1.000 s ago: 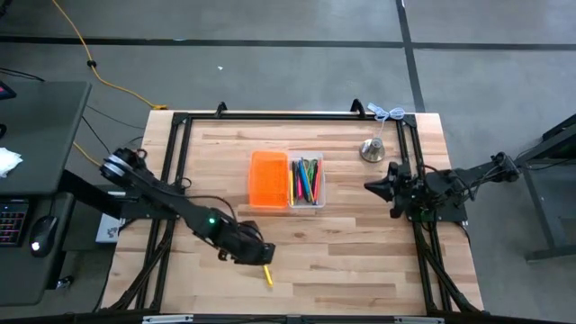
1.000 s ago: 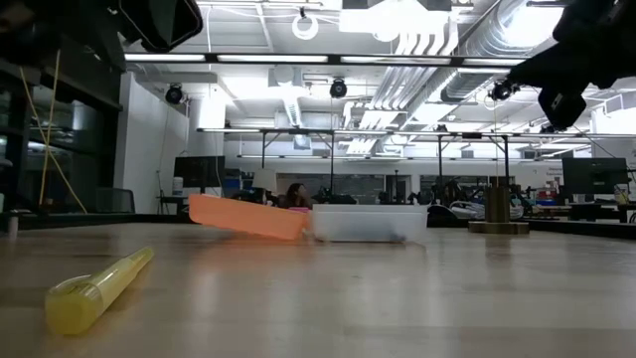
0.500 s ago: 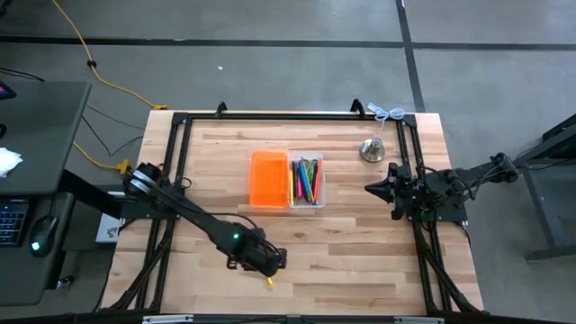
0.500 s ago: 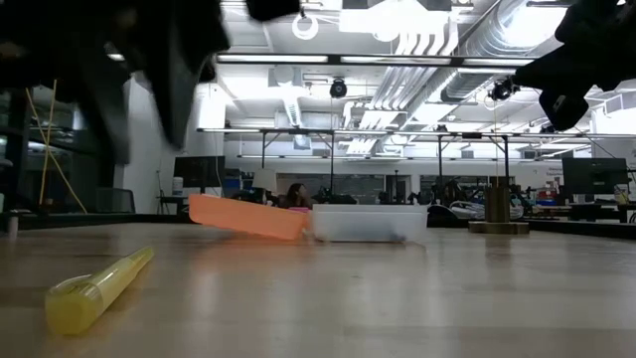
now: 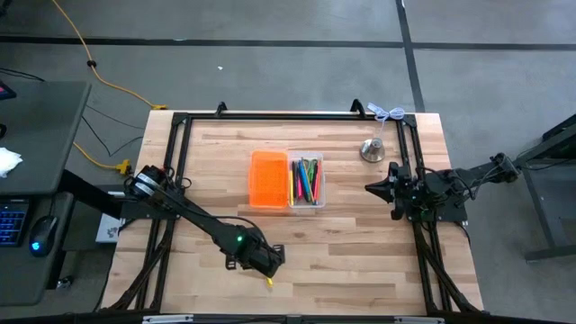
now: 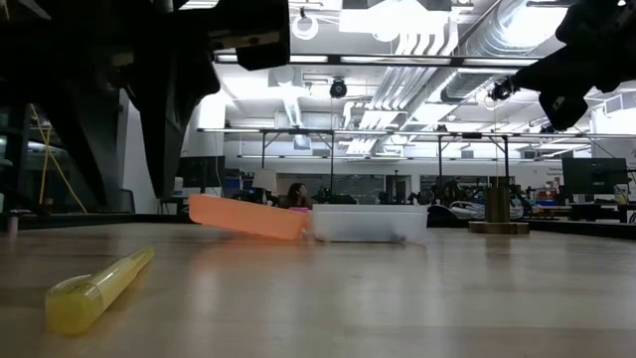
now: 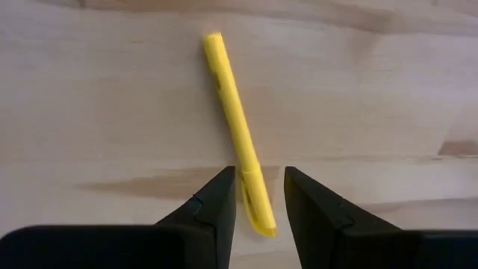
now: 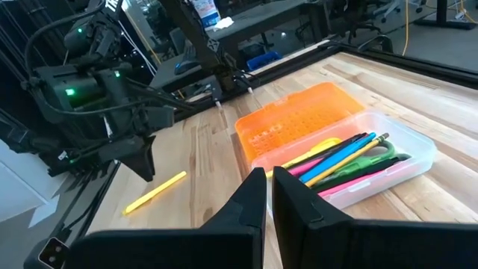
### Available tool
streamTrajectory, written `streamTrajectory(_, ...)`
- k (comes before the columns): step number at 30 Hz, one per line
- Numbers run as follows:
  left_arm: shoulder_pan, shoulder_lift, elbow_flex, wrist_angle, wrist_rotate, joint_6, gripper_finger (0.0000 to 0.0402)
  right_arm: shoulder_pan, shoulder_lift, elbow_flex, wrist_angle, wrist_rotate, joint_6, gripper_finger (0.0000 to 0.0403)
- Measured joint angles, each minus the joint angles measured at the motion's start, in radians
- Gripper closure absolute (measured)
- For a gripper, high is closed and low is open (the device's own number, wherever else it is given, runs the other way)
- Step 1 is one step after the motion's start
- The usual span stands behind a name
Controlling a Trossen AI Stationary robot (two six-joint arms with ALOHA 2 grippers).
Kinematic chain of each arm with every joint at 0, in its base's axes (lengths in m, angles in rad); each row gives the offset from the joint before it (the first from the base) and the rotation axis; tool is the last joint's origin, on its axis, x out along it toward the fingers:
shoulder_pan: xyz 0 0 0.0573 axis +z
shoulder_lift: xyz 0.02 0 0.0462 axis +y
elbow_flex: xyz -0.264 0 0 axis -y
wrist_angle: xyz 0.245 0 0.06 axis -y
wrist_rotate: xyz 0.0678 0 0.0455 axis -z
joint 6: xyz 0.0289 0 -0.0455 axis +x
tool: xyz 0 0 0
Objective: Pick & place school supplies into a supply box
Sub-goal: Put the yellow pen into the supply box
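A small rectangular plastic supply box point(image 5: 288, 180) lies open on the light wooden plank surface point(image 5: 360, 252), its solid orange half point(image 5: 268, 179) flat beside its clear translucent tray half point(image 5: 307, 182), the two touching along their long edges. In the tray lie thin pens, pencils and markers point(image 5: 307, 180) in pink, blue, green, yellow and wood tan, side by side along its length; the right wrist view shows them packed together with a green-handled piece point(image 8: 377, 155) among them. A single yellow highlighter marker point(image 7: 237, 131) lies flat on the bare wood, well apart from the supply box, on the side of the orange half nearer the surface's front edge. The left gripper point(image 7: 258, 196) hangs low over this marker, and its jaws stand partly apart, one dark finger point(image 7: 216, 205) on each side of the marker's near end; whether they touch it cannot be told. In the low view the marker point(image 6: 91, 290) rests on the wood with the left arm a dark mass above it. The right gripper point(image 5: 369, 187) waits above the surface on the clear tray's side of the supply box, pointing toward it, with its jaws pressed together and nothing between them. A silver bell-shaped metal object point(image 5: 372, 148) stands near the far corner of the clear tray, between the box and the black frame rail point(image 5: 288, 115).
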Motion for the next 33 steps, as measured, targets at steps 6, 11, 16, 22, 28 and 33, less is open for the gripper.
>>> streamTrajectory(6, 0.0, 0.006, 0.0, -0.017, -0.008, -0.017, 0.0257, 0.0, 0.0, 0.0, -0.007, -0.002, 0.0, 0.04)
streamTrajectory(11, 0.001, 0.04, 0.0, -0.008, -0.009, -0.029, 0.0257, 0.0, 0.0, 0.0, -0.007, -0.002, 0.0, 0.04)
streamTrajectory(16, 0.02, 0.083, 0.0, 0.01, 0.007, -0.032, 0.0257, 0.0, 0.0, 0.0, -0.007, -0.003, 0.0, 0.04)
streamTrajectory(22, 0.035, 0.11, 0.003, 0.025, 0.045, -0.021, 0.0257, 0.0, 0.0, 0.0, -0.007, -0.003, 0.002, 0.04)
streamTrajectory(28, 0.035, 0.113, 0.003, 0.016, 0.055, -0.021, 0.0257, 0.0, 0.0, 0.0, -0.011, -0.003, 0.0, 0.04)
streamTrajectory(33, 0.035, 0.114, 0.003, 0.011, 0.056, -0.024, 0.0261, 0.0, 0.0, 0.0, -0.014, -0.002, 0.0, 0.04)
